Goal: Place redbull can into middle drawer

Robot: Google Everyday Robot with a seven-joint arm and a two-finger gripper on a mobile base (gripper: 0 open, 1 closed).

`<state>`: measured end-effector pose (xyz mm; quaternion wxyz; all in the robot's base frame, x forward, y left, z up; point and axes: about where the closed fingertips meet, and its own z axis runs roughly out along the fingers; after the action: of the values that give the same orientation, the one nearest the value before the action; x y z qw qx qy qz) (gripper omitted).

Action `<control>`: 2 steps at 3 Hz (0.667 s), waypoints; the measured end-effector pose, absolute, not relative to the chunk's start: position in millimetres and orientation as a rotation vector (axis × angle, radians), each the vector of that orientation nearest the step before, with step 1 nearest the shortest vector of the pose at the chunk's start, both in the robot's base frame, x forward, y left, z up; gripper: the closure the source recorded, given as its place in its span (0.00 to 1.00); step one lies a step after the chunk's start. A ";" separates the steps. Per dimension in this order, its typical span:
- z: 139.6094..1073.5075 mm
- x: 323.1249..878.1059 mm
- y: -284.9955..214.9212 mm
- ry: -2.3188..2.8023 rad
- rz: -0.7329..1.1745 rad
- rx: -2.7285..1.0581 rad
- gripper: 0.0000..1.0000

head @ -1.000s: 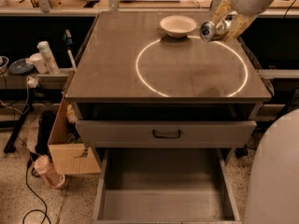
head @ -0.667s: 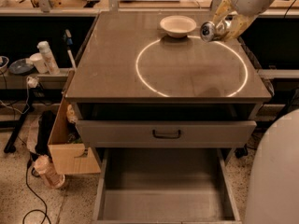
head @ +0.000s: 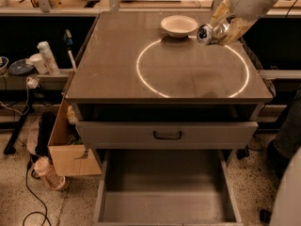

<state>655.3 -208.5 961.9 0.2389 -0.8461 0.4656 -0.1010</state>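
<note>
The redbull can (head: pixel 207 33), slim and silvery, lies on its side in the air just above the back right of the tabletop, its round end facing the camera. My gripper (head: pixel 219 30) is shut on it, with tan fingers (head: pixel 235 28) wrapped around its body, and the white arm reaches in from the top right corner. The middle drawer (head: pixel 164 197) stands pulled far out at the bottom of the cabinet, and its flat grey floor is bare. The can is far behind and above it.
A white bowl (head: pixel 178 25) sits just left of the can. A bright ring (head: pixel 141 74) marks the tabletop (head: pixel 113 60). A grey drawer front (head: pixel 117 134) with a black handle juts out above the open drawer. A cardboard box (head: pixel 66 149), bottles and cables crowd the floor at left.
The can and gripper have shifted slightly toward the front and left. The grip is unchanged, and the drawers have not moved.
</note>
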 end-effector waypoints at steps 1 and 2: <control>959.4 627.7 -201.0 1.303 -0.246 -2.303 1.00; 957.5 600.4 -196.9 1.321 -0.214 -2.296 1.00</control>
<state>600.4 -196.9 957.5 0.2397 -0.8388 0.4826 -0.0782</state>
